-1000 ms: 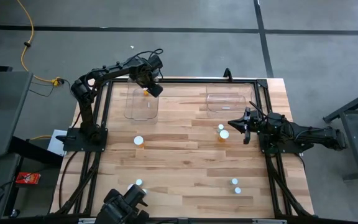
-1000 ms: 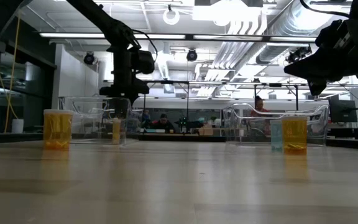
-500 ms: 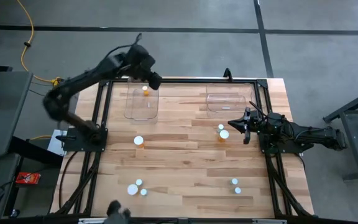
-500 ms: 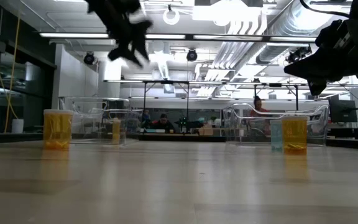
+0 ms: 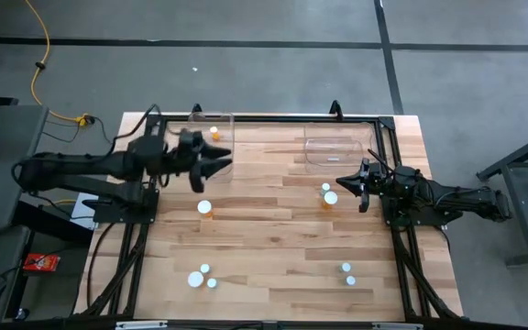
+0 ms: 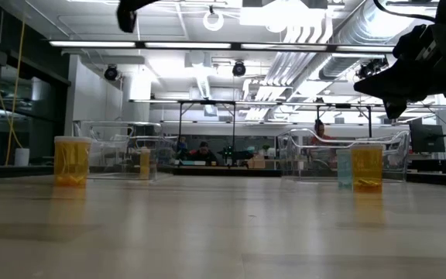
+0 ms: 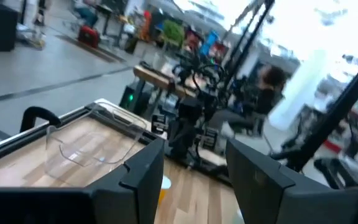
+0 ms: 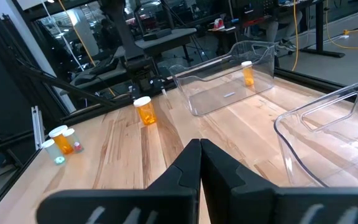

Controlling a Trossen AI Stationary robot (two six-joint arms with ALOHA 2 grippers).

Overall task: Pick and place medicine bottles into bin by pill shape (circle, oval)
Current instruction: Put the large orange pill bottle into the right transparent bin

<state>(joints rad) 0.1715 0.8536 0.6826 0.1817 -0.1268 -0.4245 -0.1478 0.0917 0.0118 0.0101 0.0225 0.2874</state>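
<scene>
The left gripper (image 5: 216, 164) hangs over the pale plank table (image 5: 273, 247) near ten o'clock, its dark angular fingers (image 7: 143, 171) spread apart with nothing between them. The right gripper (image 5: 345, 181) sits near three o'clock, its matte black fingers (image 8: 185, 171) pressed together and empty. Two clear, round-cornered plastic bins stand toward twelve: the left bin (image 5: 211, 147) holds one amber bottle (image 5: 214, 133) with a round white cap; the right bin (image 5: 330, 151) looks empty. Other tiny cylindrical bottles stand loose: one (image 5: 204, 208) near nine, a pair (image 5: 327, 194) just beside the right gripper, three (image 5: 200, 275) at seven, two (image 5: 347, 272) at five.
</scene>
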